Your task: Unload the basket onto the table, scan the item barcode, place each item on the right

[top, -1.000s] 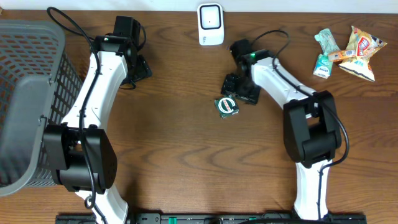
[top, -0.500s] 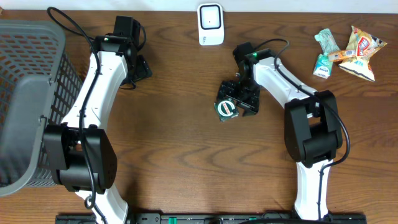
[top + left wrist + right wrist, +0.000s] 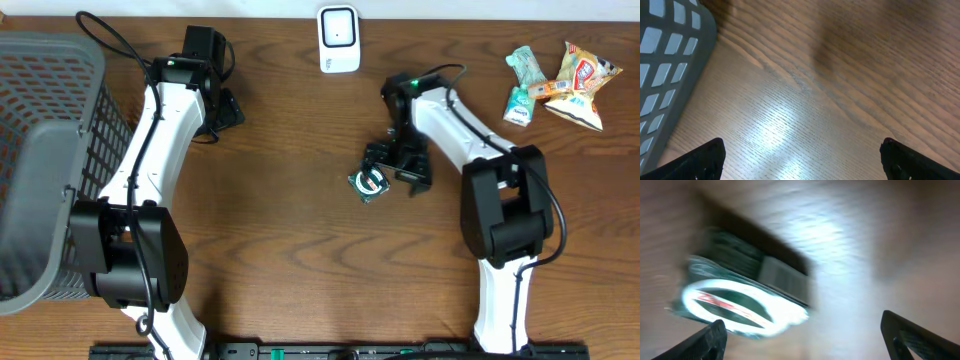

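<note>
The item (image 3: 368,183) is a small green and white packet lying on the wooden table near the middle. In the right wrist view the item (image 3: 745,290) is blurred and fills the left half, with a pale barcode patch on its side. My right gripper (image 3: 396,167) hovers just right of it, open (image 3: 810,340), its left fingertip (image 3: 707,340) close under the packet's edge, gripping nothing. The white scanner (image 3: 339,38) stands at the back edge. My left gripper (image 3: 226,106) is far off at the back left, open (image 3: 805,162) over bare wood.
A grey mesh basket (image 3: 45,150) takes up the left side, its wall (image 3: 670,60) close to my left gripper. Several snack packets (image 3: 560,78) lie at the back right corner.
My right gripper has swung right and toward the front while its jaws widened. The packet has shifted slightly the same way. The left arm has not moved.
</note>
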`<control>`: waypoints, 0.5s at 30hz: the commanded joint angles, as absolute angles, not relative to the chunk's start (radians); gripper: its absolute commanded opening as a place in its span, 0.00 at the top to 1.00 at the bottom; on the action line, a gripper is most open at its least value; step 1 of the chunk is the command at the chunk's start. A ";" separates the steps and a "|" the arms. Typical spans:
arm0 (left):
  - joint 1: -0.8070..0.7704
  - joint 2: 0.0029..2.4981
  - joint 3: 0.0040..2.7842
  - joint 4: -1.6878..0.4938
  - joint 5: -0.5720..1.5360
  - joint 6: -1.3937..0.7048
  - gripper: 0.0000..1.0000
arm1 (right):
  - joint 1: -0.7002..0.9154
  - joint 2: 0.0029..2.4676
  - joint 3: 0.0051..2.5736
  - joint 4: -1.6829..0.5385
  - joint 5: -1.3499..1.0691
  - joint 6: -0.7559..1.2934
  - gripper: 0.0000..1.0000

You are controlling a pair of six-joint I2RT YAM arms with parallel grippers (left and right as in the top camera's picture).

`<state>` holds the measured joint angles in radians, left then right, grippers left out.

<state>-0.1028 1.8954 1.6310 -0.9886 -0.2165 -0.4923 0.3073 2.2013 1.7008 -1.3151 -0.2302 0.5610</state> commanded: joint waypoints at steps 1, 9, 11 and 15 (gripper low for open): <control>-0.103 1.906 1.622 -0.994 -0.237 -0.479 0.02 | 0.260 2.123 1.785 -1.377 -0.130 0.549 0.06; -0.103 1.906 1.622 -0.994 -0.237 -0.479 0.02 | 0.353 2.080 1.736 -1.375 -0.202 0.684 0.11; -0.103 1.906 1.622 -0.994 -0.237 -0.479 0.02 | 0.404 2.080 1.695 -1.343 -0.208 0.848 0.10; -0.103 1.906 1.622 -0.994 -0.237 -0.479 0.02 | 0.480 2.080 1.625 -1.188 -0.205 1.035 0.08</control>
